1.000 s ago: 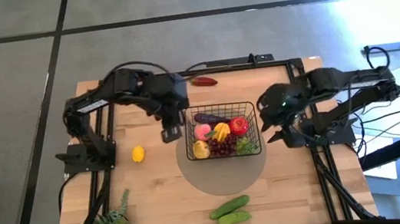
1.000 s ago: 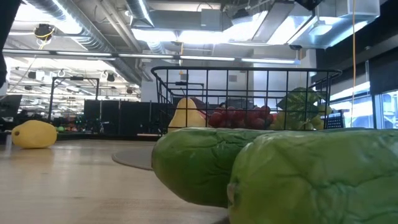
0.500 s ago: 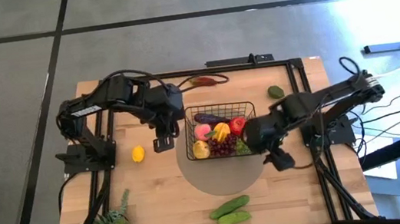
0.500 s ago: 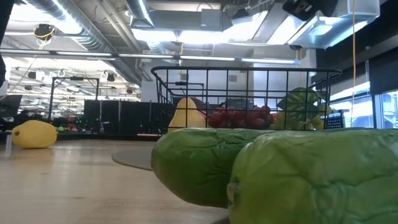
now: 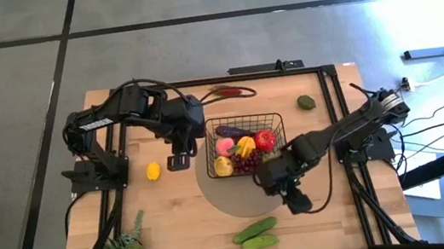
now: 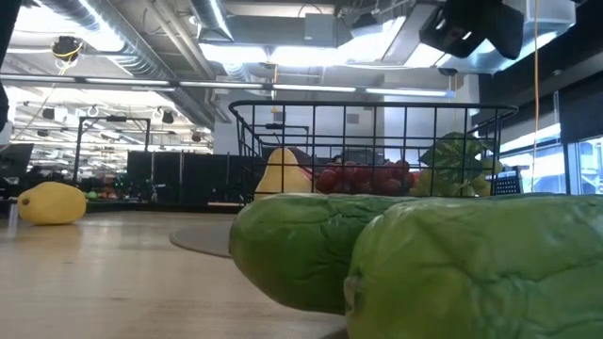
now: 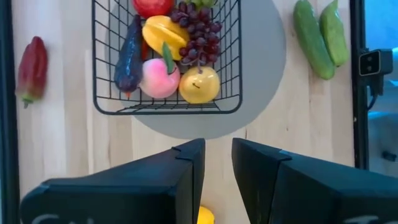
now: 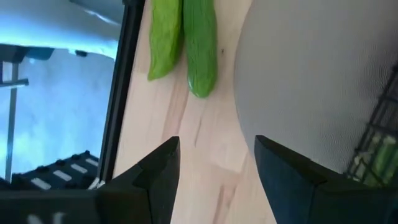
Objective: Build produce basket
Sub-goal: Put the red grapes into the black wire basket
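The right tool (image 5: 294,201), fingers spread and empty, is swinging from the tabletop's right edge past the black wire basket (image 5: 245,145) toward the two cucumbers (image 5: 255,234) at the front, while the left tool (image 5: 178,159), fingers nearly together, is hanging empty near the lemon (image 5: 152,171).

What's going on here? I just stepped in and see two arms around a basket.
A two-arm robot is filling a black wire basket with toy produce; several pieces already lie inside. The right gripper, open and empty, hangs over the table between the basket and the two cucumbers at the near edge. The left gripper hovers empty beside the basket, near the lemon. A red pepper and a small green fruit lie loose at the far side.
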Controlling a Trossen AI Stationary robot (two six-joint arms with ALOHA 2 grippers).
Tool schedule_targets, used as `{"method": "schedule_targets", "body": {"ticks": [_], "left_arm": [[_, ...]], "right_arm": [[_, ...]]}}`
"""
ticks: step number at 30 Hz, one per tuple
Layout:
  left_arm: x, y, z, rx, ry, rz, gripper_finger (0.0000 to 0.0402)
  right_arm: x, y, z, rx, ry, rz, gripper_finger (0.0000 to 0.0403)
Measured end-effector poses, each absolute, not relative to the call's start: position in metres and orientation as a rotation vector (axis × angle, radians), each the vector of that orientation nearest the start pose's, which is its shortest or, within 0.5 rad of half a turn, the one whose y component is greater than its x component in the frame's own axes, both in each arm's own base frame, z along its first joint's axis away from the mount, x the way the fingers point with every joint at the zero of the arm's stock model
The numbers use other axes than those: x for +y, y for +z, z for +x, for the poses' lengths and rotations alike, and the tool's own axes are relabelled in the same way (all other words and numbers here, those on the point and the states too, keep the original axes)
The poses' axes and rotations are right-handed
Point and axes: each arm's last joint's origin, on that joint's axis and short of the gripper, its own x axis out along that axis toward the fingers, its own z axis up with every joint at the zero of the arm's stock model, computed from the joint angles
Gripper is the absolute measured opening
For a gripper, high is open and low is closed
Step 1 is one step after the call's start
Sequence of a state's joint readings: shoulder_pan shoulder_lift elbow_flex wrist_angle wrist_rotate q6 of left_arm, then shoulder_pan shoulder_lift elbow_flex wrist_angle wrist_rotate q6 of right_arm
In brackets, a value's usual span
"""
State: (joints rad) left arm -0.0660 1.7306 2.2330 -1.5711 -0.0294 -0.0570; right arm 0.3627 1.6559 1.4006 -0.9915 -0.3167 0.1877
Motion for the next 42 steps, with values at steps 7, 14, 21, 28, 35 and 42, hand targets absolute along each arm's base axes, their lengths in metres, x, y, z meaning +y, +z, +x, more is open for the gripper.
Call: {"method": "schedule_targets", "body": {"ticks": [7, 14, 21, 28, 35, 42], "left_arm": [[-0.018, 0.45, 0.294, 1.068, -0.007, 0.012, 0.0069], [-0.018, 0.45, 0.294, 1.068, -0.008, 0.014, 0.0069], [-0.016, 0.45, 0.294, 1.068, 0.005, 0.002, 0.0069], [-0.008, 0.45, 0.294, 1.068, 0.048, -0.042, 0.0069], [-0.003, 0.45, 0.294, 1.067, 0.074, -0.068, 0.0069], [-0.003, 0.45, 0.295, 1.066, 0.074, -0.07, 0.0069]], "right_arm": [[0.107, 0.292, 0.317, 1.199, 0.289, 0.078, 0.0199], [0.066, 0.304, 0.332, 1.085, -0.027, -0.066, 0.0199], [0.021, 0.287, 0.354, 1.1, 0.03, -0.014, 0.0199], [-0.002, 0.262, 0.371, 1.135, 0.175, 0.076, 0.0199], [-0.004, 0.228, 0.384, 1.215, 0.251, 0.036, 0.0199], [-0.004, 0.211, 0.392, 1.233, 0.264, 0.021, 0.0199]]}}
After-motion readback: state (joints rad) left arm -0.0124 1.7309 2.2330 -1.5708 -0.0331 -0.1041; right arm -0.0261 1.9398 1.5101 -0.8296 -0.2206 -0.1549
